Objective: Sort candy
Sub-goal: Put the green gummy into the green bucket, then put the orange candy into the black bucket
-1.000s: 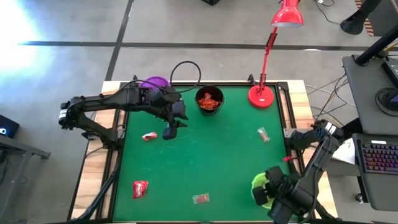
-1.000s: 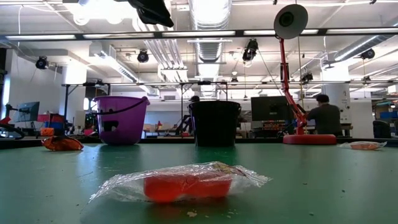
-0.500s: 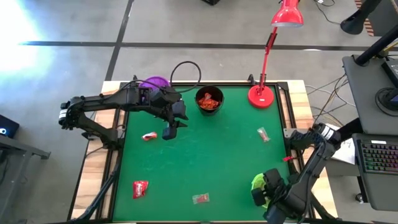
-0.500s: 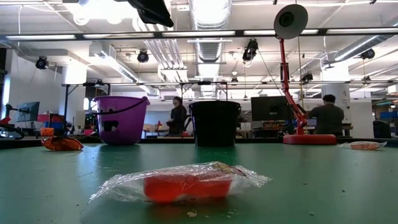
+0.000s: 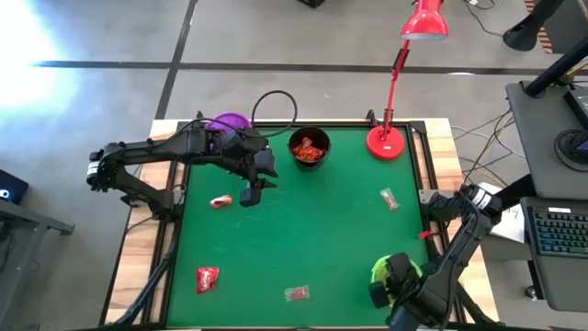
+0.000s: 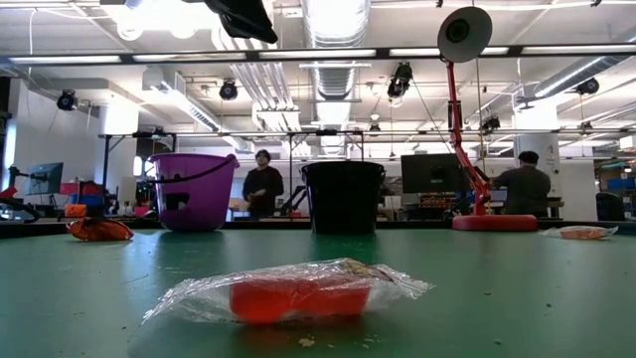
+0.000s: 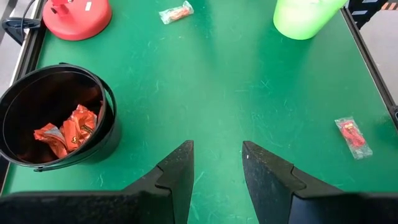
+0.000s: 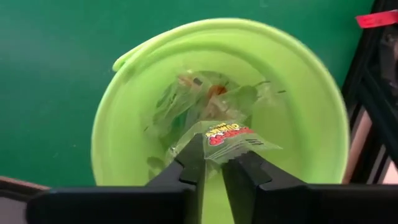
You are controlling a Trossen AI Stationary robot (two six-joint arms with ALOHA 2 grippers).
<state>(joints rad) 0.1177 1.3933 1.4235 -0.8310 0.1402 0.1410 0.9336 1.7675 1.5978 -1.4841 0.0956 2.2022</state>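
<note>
I'm holding the right gripper (image 8: 213, 163) over the green cup (image 8: 311, 118) at the table's near right corner, its jaws pinching a clear-wrapped candy (image 8: 231, 138) whose red label I can't read. The left gripper (image 7: 216, 163) is hovering with jaws apart over open green mat beside the black cup (image 7: 106, 134); loose candies are lying well apart.

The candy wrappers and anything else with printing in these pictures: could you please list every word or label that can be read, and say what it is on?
Clear wrapper held between the right gripper's fingers over the green cup: a red label with white lettering, too blurred to read.
Orange wrappers in the black cup: dark print, too small to read.
Red wrapper on the table: a white mark, unreadable.
Nothing else readable.
</note>
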